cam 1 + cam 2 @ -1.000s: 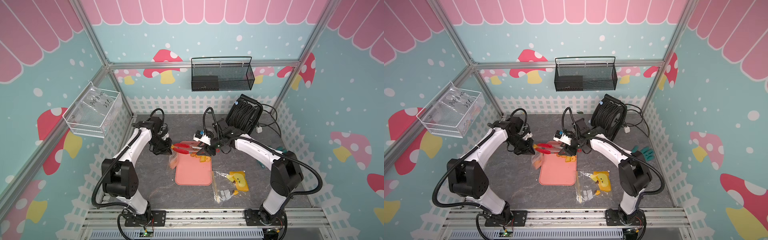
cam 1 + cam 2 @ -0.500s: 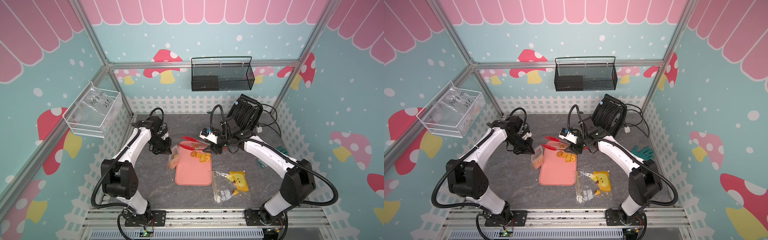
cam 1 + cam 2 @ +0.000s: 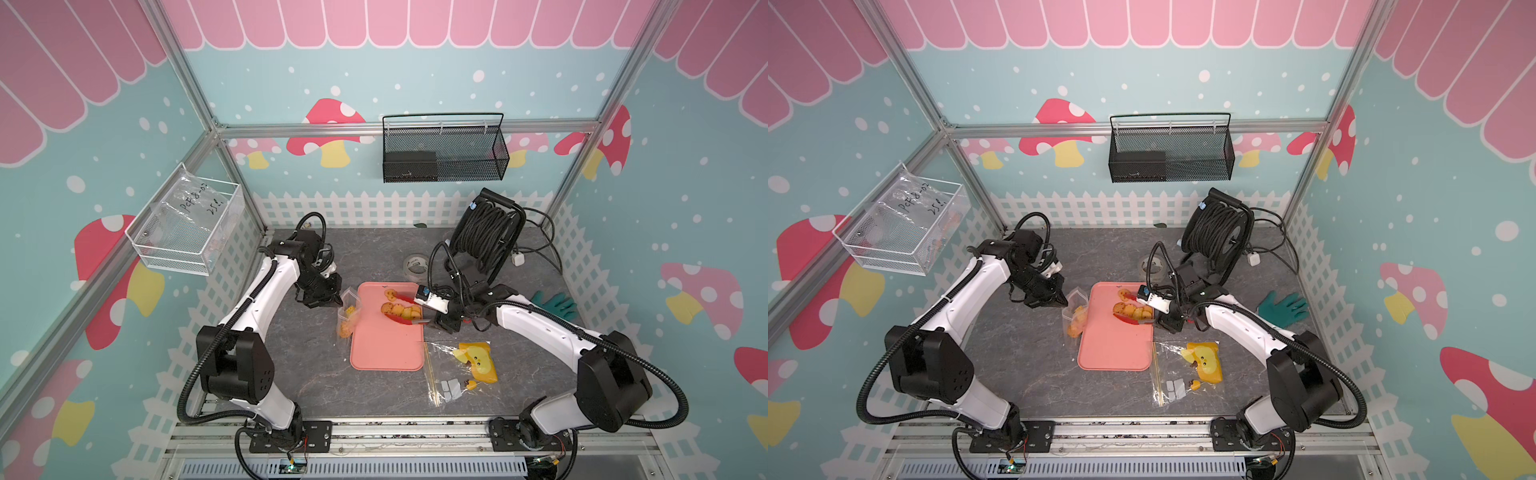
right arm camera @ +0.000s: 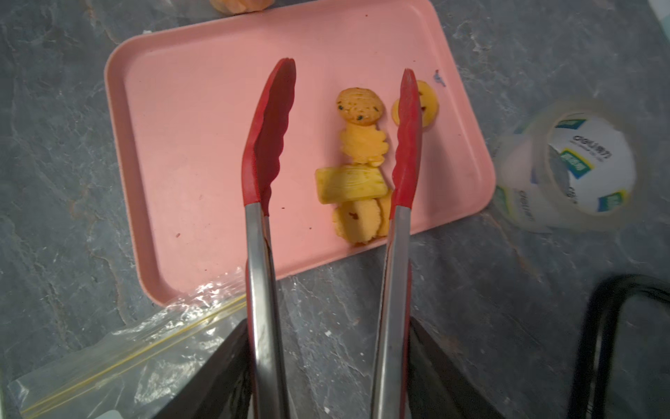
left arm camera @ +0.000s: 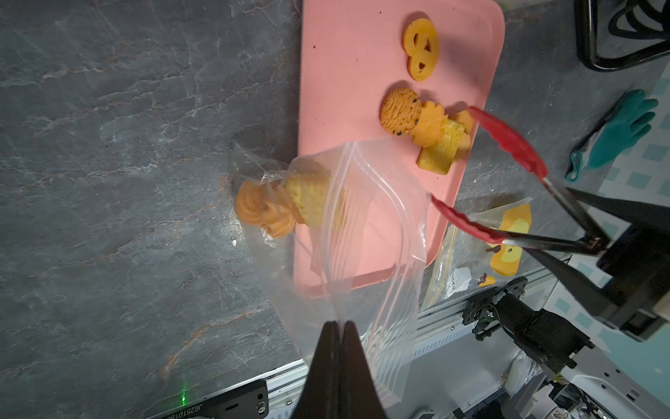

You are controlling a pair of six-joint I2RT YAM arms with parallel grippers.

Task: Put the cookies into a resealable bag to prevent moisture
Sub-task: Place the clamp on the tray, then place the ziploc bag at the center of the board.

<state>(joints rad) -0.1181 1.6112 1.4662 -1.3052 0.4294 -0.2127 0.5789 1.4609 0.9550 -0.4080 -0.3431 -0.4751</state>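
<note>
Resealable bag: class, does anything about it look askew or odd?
Yes. The resealable bag hangs lopsided and crumpled beside the pink tray, pinched at one lip by the left gripper, its cookies bunched in the bottom corner.

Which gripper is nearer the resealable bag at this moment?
Left. The left gripper is pinched shut on the rim of the resealable bag, touching it. The right gripper, gripping the red tongs, sits across the pink tray from the bag.
</note>
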